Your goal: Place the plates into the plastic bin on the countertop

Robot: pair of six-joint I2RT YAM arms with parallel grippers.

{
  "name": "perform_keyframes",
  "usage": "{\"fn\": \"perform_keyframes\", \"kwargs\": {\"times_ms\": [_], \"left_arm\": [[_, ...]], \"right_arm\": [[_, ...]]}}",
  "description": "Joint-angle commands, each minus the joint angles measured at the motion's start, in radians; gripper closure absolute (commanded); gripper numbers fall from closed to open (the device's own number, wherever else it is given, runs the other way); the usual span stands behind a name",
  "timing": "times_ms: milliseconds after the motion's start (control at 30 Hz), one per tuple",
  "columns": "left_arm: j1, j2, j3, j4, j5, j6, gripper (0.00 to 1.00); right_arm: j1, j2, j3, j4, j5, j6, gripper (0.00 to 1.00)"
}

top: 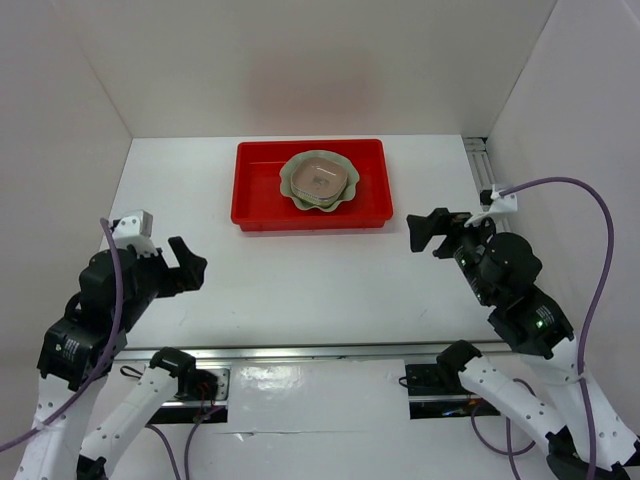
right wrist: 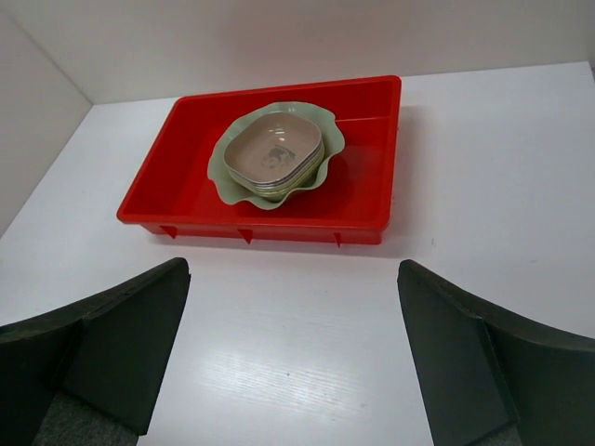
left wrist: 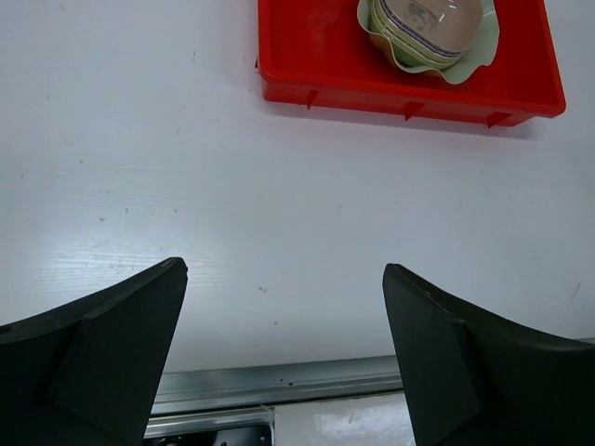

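— White tabletop (top: 300,295), white walls (top: 300,70). Pincers?
— Both spread wide, holding nothing: left pincer (top: 188,264), right pincer (top: 424,232).
— Beyond them?
— Stacked plates (top: 318,181) inside the plastic bin (top: 258,214), ahead and between both. Apparently done; no dish seen outside.

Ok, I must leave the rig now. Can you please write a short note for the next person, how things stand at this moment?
Left hand: open, holds nothing, over the table on the left.
Right hand: open, holds nothing, over the table on the right.
Plates: small plates stacked inside the green plate, which sits in the bin at the far side.
Done: every plate in view is in the bin.
Left: probably nothing; no other plate shows in any view.
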Motion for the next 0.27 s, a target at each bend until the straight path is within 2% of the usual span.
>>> {"fn": "perform_keyframes", "kwargs": {"times_ms": [0,233], "left_arm": [[-0.001,0.007,0.012,-0.001,0.017,-0.01,0.0],[-0.001,0.027,0.012,0.01,0.026,-0.01,0.0]], "right_arm": [[0.005,-0.024,-0.008,0.005,0.042,-0.013,0.0],[0.014,0.008,-0.008,-0.004,0.062,-0.003,0.0]]}}
